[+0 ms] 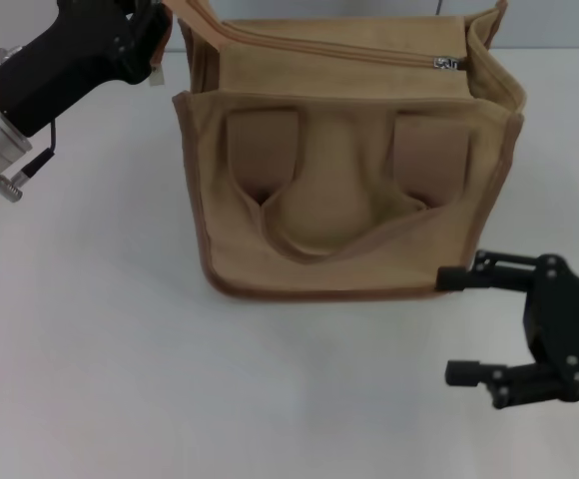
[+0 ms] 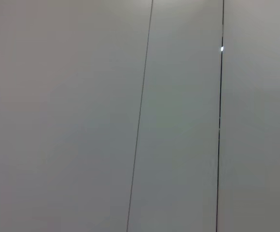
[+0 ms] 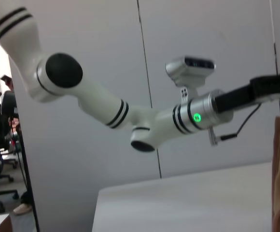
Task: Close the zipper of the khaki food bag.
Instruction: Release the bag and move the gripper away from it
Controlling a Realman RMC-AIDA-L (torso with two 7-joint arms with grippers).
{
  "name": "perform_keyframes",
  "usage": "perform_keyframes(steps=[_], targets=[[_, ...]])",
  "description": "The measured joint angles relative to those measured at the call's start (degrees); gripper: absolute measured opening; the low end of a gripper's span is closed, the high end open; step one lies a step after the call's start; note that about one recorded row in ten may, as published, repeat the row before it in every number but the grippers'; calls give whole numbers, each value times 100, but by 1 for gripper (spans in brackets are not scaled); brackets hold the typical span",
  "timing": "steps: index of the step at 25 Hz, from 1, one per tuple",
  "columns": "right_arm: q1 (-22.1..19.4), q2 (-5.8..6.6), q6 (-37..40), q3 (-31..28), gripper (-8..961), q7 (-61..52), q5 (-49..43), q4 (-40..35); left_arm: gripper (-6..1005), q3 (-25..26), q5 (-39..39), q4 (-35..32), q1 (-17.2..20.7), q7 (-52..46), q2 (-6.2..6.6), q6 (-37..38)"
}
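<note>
White table [image 1: 90, 349]; right claw [image 1: 459, 324] open (empty) beside khaki food bag [image 1: 344, 190].

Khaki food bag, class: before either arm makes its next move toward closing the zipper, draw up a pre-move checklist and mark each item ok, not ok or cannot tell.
1. khaki food bag stands upright on the table: ok.
2. pull tab of the zipper in sight, at the bag's right end: ok.
3. Zipper closed: cannot tell how far; the track is seen edge-on.
4. right gripper open and free, low beside the bag's front right corner: ok.
5. left gripper holding the bag at its left top: ok.
6. Right gripper at the pull tab: not ok, well below it.
</note>
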State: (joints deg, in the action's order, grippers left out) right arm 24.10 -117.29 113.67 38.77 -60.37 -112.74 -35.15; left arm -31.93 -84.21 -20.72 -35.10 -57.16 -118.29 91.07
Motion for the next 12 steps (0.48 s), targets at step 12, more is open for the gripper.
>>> perform_keyframes(steps=[12], targets=[[35, -74, -126, -19, 829, 92, -238, -8, 83, 7, -34, -93, 156, -409, 0, -193]])
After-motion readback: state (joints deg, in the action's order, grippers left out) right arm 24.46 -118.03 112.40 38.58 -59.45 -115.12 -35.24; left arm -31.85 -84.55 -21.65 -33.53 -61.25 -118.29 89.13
